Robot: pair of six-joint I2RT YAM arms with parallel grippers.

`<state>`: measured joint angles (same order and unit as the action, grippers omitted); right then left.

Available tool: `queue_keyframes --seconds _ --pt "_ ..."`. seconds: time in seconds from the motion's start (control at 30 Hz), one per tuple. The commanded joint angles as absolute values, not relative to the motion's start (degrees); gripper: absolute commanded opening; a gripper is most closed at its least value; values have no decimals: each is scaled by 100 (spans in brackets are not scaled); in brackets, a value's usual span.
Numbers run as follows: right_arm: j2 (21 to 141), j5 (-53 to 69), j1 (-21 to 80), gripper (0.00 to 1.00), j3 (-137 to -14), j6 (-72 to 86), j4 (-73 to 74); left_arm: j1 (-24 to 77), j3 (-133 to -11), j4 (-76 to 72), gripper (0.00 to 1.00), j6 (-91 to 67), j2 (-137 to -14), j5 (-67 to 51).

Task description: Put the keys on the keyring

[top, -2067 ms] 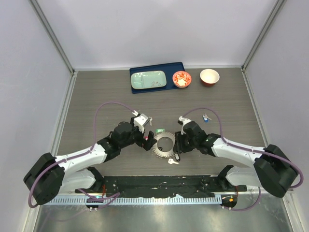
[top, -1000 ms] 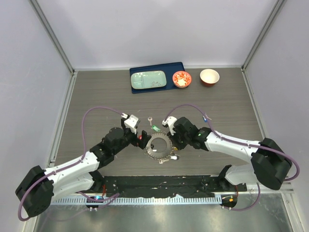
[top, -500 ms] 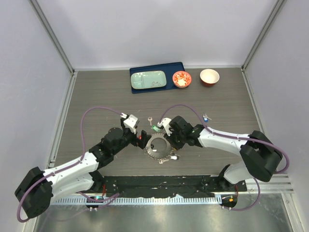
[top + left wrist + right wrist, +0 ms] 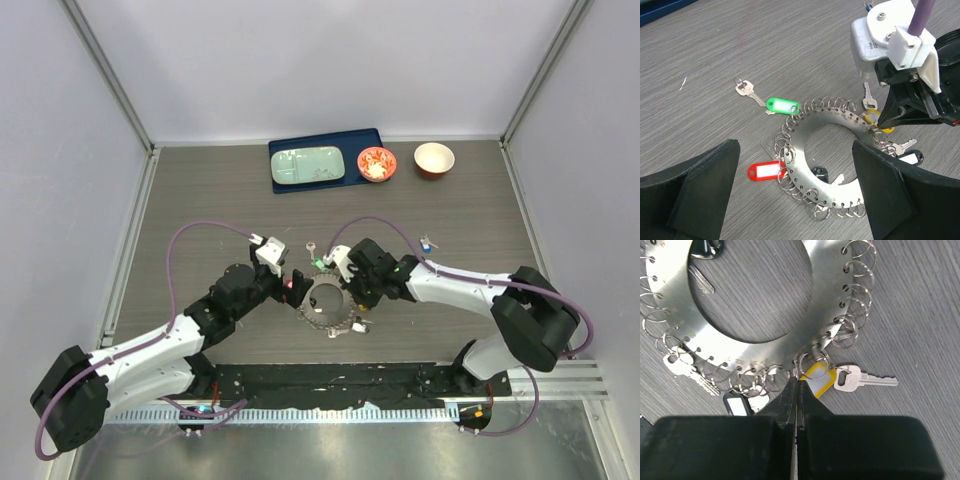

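Right tool (image 4: 796, 385) pinched shut at the keyring (image 4: 740, 347) rim — left tool (image 4: 795, 187) hovers above, jaws wide, empty.

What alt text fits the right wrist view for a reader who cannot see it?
The right gripper, shut, points its tips at the rim of the keyring, a flat metal ring edged with small wire loops, lying on a grey table. Beside the tips lie a yellow tag and a silver key.
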<state>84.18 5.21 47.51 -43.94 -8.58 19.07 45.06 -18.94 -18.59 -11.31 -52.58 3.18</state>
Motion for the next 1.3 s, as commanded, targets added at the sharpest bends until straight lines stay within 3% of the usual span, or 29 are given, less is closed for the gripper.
queue_keyframes --seconds 0.0,0.2,0.6,0.93,1.17,1.27 --pt "8139 650 4746 1 -4465 -940 1828 4535 -1898 -2083 100 -1028 -5177 255" --pt "7279 756 4842 1 -4131 -1107 1354 4526 -1758 -2267 100 -862 -4993 18" --pt "5223 878 5308 1 -3314 -1591 159 4526 -1231 -3075 97 -26 -4131 -1571" --pt "4694 1468 5528 1 -3226 -1802 -97 4544 -1748 -3261 79 518 -4850 -3294" --pt "4667 1714 5590 1 -3261 -1872 -35 4535 -2188 -3322 71 624 -5422 -3769" --pt "4658 1740 5599 1 -3270 -1881 -35 4544 -2355 -3331 61 580 -5581 -4024"
